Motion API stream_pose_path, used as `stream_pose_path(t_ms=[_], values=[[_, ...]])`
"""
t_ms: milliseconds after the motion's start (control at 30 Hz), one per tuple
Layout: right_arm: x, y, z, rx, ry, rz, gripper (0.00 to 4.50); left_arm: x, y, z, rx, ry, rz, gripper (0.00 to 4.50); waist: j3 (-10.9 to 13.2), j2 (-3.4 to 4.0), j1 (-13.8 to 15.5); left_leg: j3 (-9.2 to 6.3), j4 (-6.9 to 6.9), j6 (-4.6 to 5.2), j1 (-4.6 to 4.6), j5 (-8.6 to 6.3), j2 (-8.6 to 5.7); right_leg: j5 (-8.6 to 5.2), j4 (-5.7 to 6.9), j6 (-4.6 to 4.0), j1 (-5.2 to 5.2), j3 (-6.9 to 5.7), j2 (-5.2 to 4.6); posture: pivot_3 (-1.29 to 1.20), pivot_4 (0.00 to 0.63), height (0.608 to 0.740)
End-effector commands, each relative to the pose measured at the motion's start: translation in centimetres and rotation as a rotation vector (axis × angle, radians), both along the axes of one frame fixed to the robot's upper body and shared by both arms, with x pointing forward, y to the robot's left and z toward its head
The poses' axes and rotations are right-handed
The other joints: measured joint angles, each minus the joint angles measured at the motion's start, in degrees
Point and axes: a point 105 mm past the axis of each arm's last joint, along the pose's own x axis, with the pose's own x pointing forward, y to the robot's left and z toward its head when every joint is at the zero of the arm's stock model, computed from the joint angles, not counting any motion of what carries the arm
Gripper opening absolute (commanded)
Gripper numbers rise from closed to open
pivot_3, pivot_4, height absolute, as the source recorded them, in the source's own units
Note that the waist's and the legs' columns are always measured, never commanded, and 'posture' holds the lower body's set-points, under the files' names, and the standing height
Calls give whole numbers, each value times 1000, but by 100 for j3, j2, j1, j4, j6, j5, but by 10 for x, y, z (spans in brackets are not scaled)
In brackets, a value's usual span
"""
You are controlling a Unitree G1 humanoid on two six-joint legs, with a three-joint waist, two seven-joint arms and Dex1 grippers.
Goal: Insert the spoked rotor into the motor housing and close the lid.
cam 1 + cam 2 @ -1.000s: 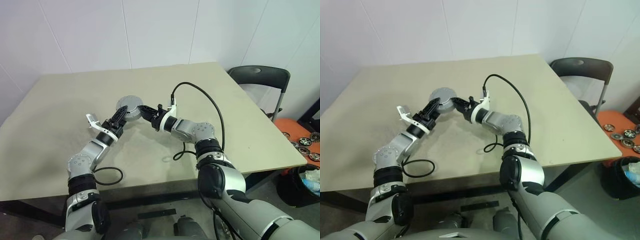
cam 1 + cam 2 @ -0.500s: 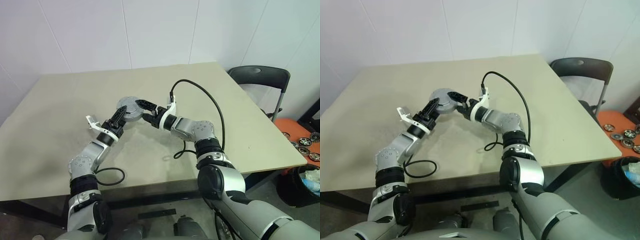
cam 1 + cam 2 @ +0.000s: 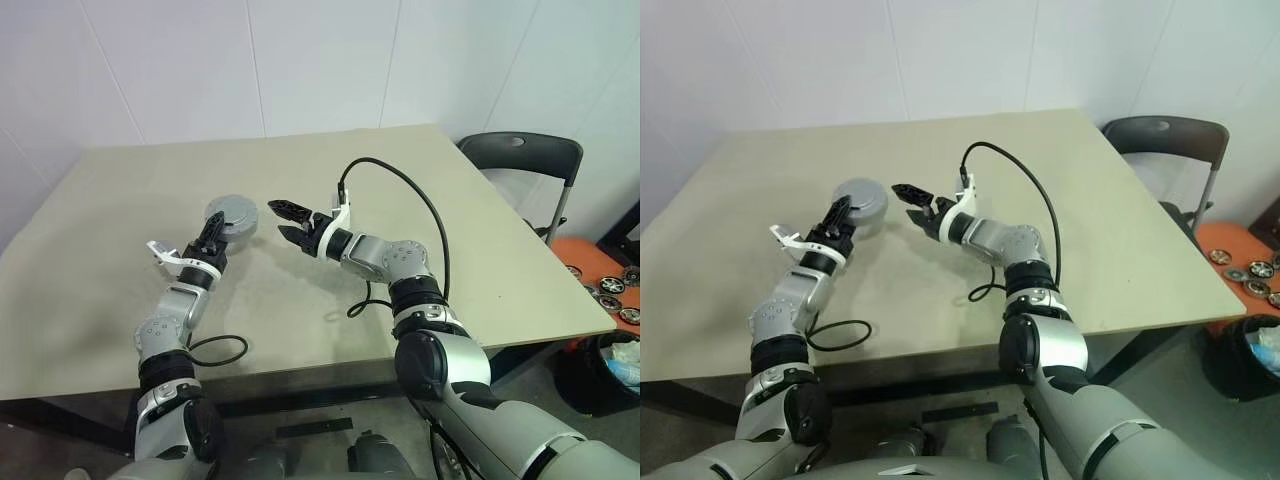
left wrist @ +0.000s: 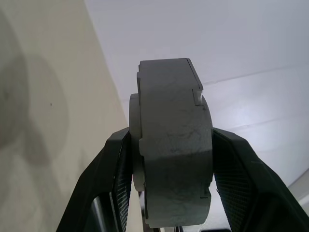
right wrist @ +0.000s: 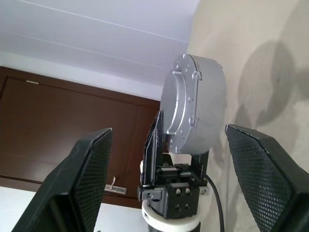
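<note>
While the left gripper [image 3: 212,232] clamps the grey housing [image 3: 232,215] above the tabletop [image 3: 480,240],
the right gripper [image 3: 283,221] just beside it gapes wide, holding nothing.

Beige table [image 3: 480,230], white walls [image 3: 320,60], chair [image 3: 520,160]

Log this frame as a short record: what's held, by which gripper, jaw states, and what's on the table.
held item: closed grey motor housing, lifted above the table
holder: left gripper, jaws clamped on its two flat faces
right gripper: jaws open, holding nothing, apart from the housing
table: beige, carrying the arms' black cables
beside table: dark chair
</note>
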Motion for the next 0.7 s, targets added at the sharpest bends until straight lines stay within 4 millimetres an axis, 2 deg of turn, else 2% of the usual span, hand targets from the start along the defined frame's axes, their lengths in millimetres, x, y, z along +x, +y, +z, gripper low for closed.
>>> stream_pose_path(t_ms=[33,267,400,700], values=[[-3,9,15,52,-42,21,3902,9,28,29,10,-76,144,2109,0,0,-8,0,1,0,0,0,1,0,3,0,-1,0,1,0,0,740],[-3,9,14,46,-47,24,3902,6,70,19,55,-4,371,2109,-2,-4,-4,1,2,-1,0,1,1,0,8,0,-3,0,2,0,0,740],[-4,7,13,39,-49,29,3902,4,89,5,111,80,493,2109,-4,-8,8,0,4,-1,0,1,0,0,8,0,-2,0,1,0,0,740],[-5,1,10,25,-52,29,3902,2,93,-27,284,246,532,2109,-8,-16,3,-1,27,0,-2,0,-4,0,29,1,-2,0,0,0,0,740]])
